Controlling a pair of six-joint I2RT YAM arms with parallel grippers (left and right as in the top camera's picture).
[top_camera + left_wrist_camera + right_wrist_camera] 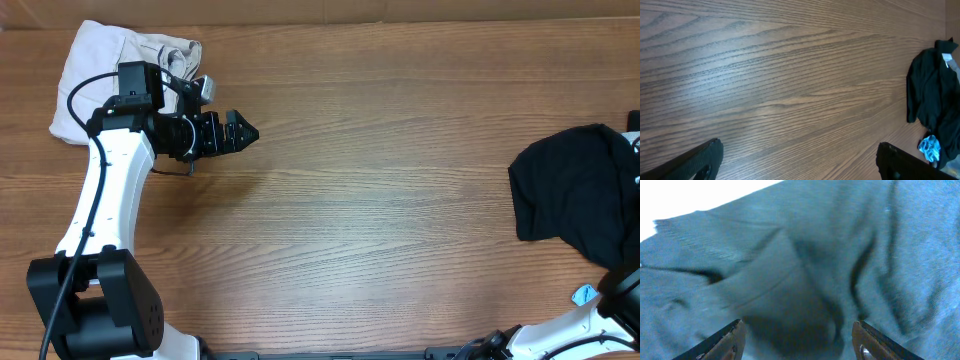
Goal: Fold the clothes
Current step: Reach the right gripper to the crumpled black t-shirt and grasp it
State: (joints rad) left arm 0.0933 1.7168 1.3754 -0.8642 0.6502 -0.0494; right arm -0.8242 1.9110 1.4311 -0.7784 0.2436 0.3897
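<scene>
The black garment (570,185) lies bunched at the right edge of the table (400,220), filling the view just ahead of the nearer right gripper (797,325), whose jaws stand parted, while the left gripper (243,132), spread wide, hovers well apart.

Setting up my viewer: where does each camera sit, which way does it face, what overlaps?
Overhead: above the table, looking down; left arm, left gripper show.
Left wrist: low, facing across to the black garment; own fingertips in bottom corners.
Right wrist: close over fabric; own fingertips at bottom.
Shared: overhead and left wrist both show the black garment.
</scene>
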